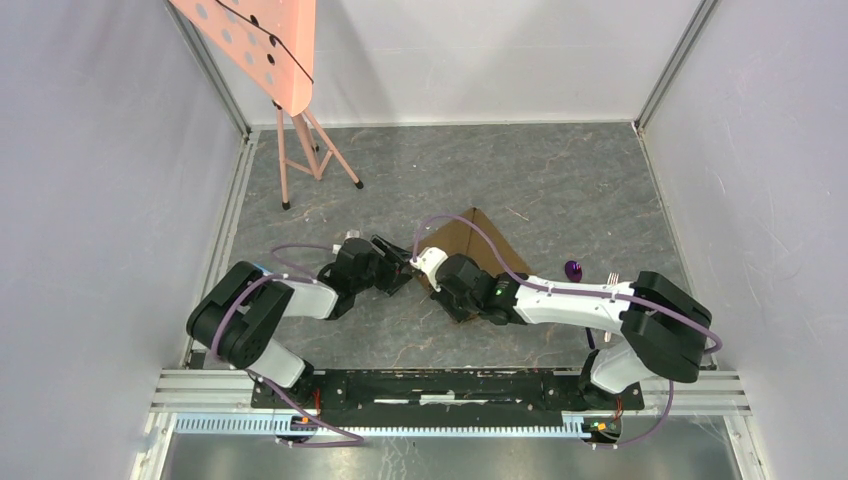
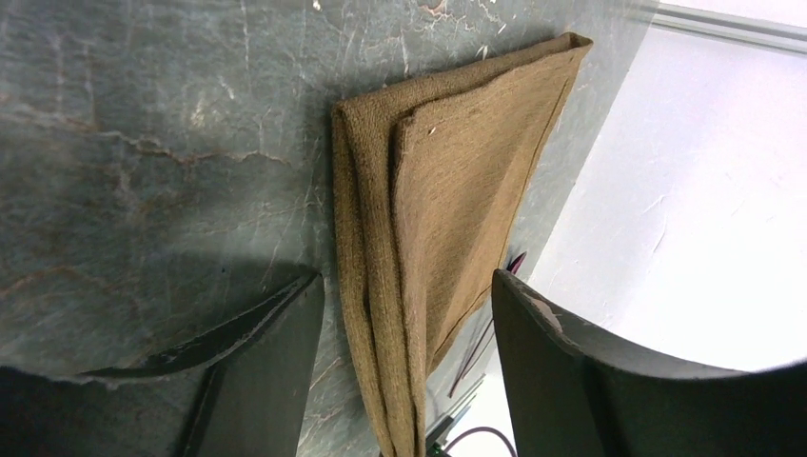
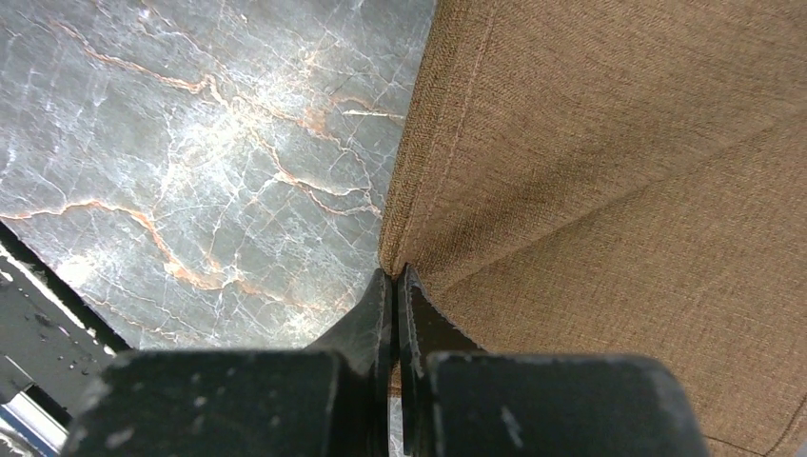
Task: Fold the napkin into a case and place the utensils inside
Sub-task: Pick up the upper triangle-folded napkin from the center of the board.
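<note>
Slippage is the risk: right gripper point(image 3: 395, 281) is clamped on the edge of the napkin point(image 1: 472, 236), mid table point(image 1: 560, 190); left gripper point(image 2: 407, 286) stands apart astride its layered end. Closing off-centre could catch only some layers and drag the fold open.

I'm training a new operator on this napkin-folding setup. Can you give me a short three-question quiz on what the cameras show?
1. True or false: the left tool is shut on the tan-brown folded cloth napkin.
2. The right tool is: A) shut on the napkin's corner, B) open above it, C) out of view.
3. Fill in: the dark purple-handled utensil lies on the robot's ___ side.
Key: 1 false, it stands open, astride the cloth; 2 A; 3 right.
</note>
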